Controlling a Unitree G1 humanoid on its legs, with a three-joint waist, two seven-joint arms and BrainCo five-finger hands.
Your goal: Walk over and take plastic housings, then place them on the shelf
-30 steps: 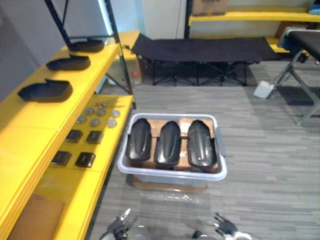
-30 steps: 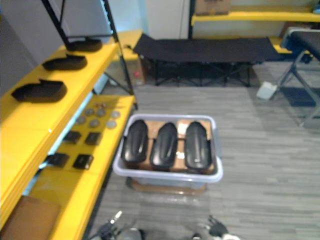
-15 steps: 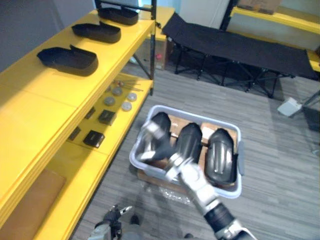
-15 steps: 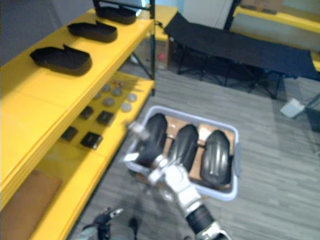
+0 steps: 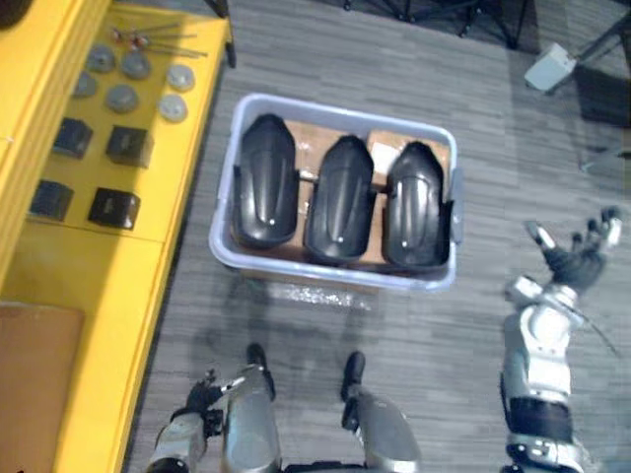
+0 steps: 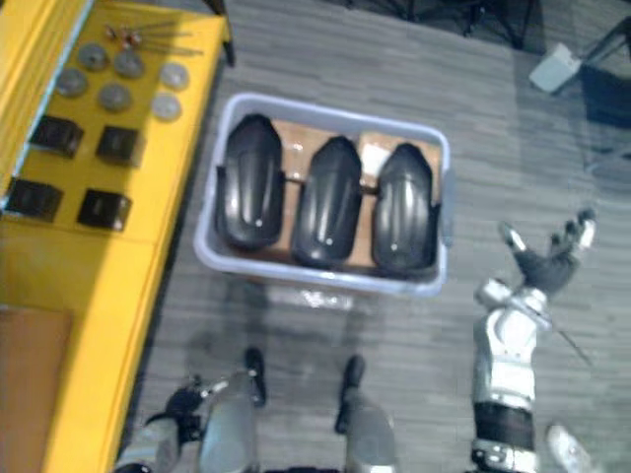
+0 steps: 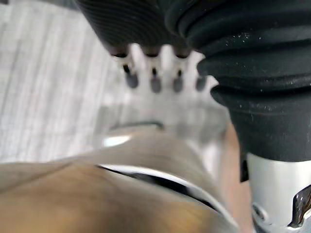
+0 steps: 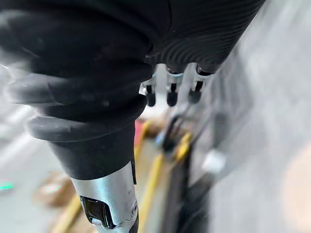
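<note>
Three black plastic housings, left (image 5: 264,192), middle (image 5: 338,200) and right (image 5: 414,205), lie side by side in a pale grey bin (image 5: 330,277) on the floor in front of me. My right hand (image 5: 577,258) hovers over the floor to the right of the bin, open with fingers spread, and holds nothing. In its wrist view the fingers (image 8: 170,92) point straight out. My left hand (image 5: 200,399) hangs low at the near left beside the shelf, with relaxed fingers (image 7: 155,82) and nothing in it.
The yellow shelf (image 5: 89,261) runs along the left; its lower level carries small black blocks (image 5: 113,207), grey discs (image 5: 123,97) and a brown sheet (image 5: 30,384). A white object (image 5: 550,67) lies on the floor at the far right, near folding-cot legs.
The camera has tilted down, so the bin now shows higher in the view. My right arm, stretched over the bin half a second ago, has swung out to its right.
</note>
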